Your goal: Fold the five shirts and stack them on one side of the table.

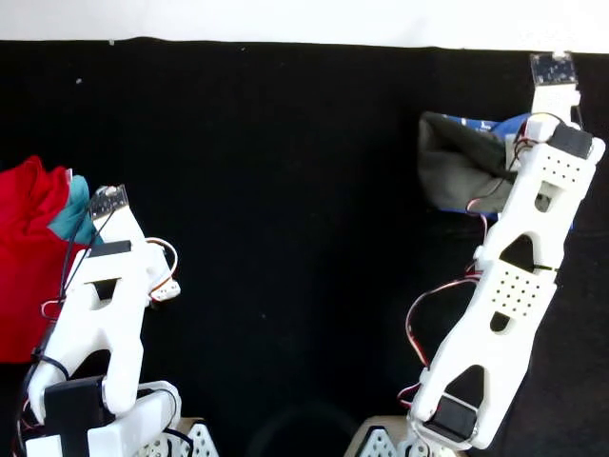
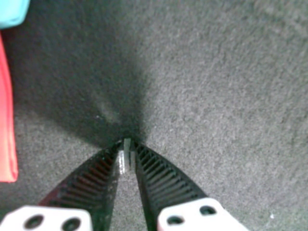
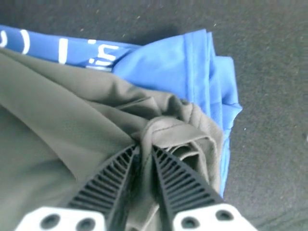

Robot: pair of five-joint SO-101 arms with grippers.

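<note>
A black table cloth (image 1: 285,171) covers the table, with a white strip (image 1: 285,19) along the top edge of the high view; the right arm (image 1: 514,276) runs up the right side of that frame and hides the right part of the pile at upper right, while the left arm (image 1: 95,314) at lower left overlaps the edge of the red shirt (image 1: 24,267).

The high view places the grey shirt (image 1: 461,167) on the blue shirt (image 1: 476,122) at upper right, and the red one bunched at the left edge with a teal shirt (image 1: 74,214) peeking out beside it; the right wrist view adds the grip itself: the right gripper (image 3: 144,151) is clenched on a rolled fold of the grey shirt, and the blue one beneath lies creased and folded, with white print.

The left gripper (image 2: 126,147) is clenched on nothing, its tips touching over bare cloth; red and teal fabric lie near it.
</note>
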